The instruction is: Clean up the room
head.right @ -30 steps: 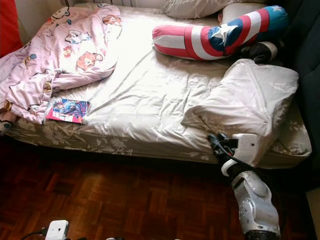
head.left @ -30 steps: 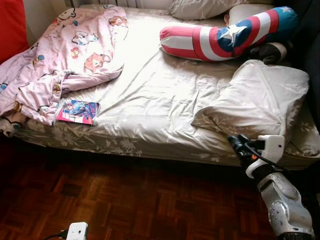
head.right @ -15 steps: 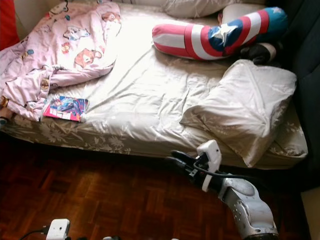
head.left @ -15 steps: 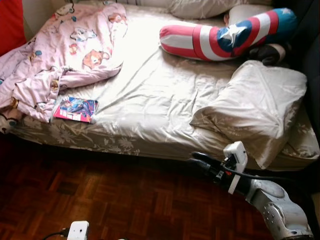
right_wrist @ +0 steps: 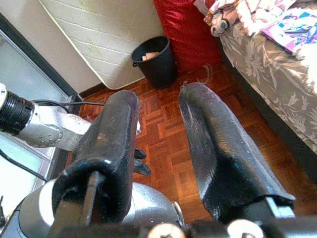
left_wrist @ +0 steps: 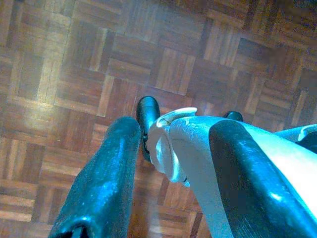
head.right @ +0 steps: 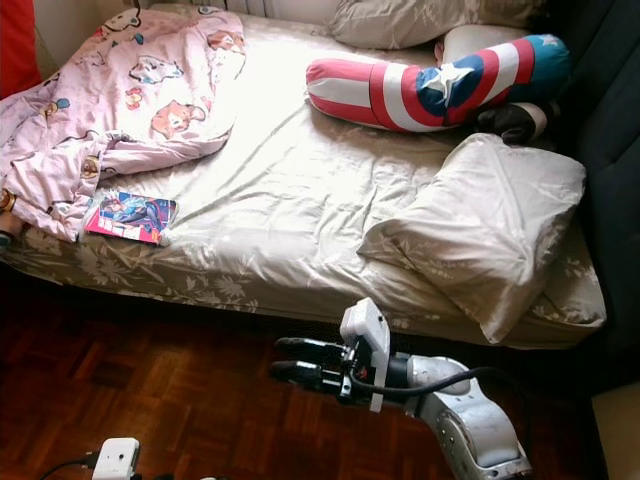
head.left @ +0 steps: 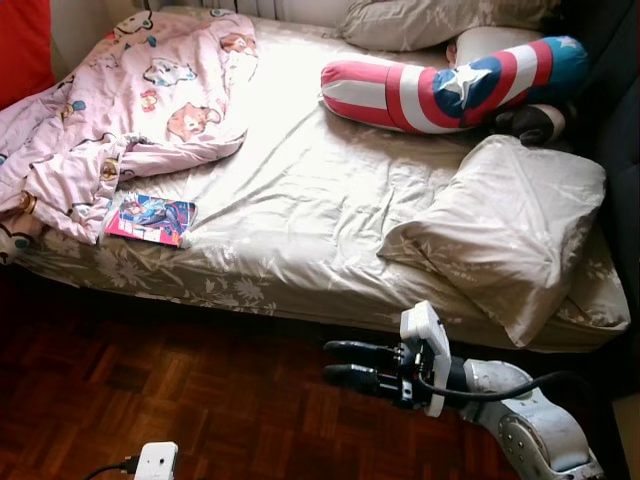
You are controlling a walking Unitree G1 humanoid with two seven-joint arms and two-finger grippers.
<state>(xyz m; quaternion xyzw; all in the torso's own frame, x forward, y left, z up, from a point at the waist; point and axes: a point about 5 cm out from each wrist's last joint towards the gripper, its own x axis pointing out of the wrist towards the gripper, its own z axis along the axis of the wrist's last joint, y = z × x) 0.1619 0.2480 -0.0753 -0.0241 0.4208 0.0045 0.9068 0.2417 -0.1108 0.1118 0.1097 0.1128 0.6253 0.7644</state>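
Note:
My right gripper (head.left: 330,361) hangs open and empty over the parquet in front of the bed (head.left: 300,190), fingers pointing to my left. It sits below the bed's front edge, apart from the beige pillow (head.left: 505,225) at the bed's right end. A crumpled pink cartoon blanket (head.left: 120,100) lies on the left of the bed. A colourful comic book (head.left: 152,220) rests at its front edge. A red, white and blue star cushion (head.left: 450,85) lies at the back. My left gripper (left_wrist: 176,129) hangs open over the floor by my own leg.
A second pillow (head.left: 430,20) and a dark plush thing (head.left: 530,122) sit at the back right. A red cushion (head.left: 22,50) stands at the far left. The right wrist view has a black bin (right_wrist: 156,62) against a white mattress. Dark parquet (head.left: 200,400) fronts the bed.
My right arm swung away from the pillow's front corner and leftward; its gripper now points left over the floor. The camera shifted slightly.

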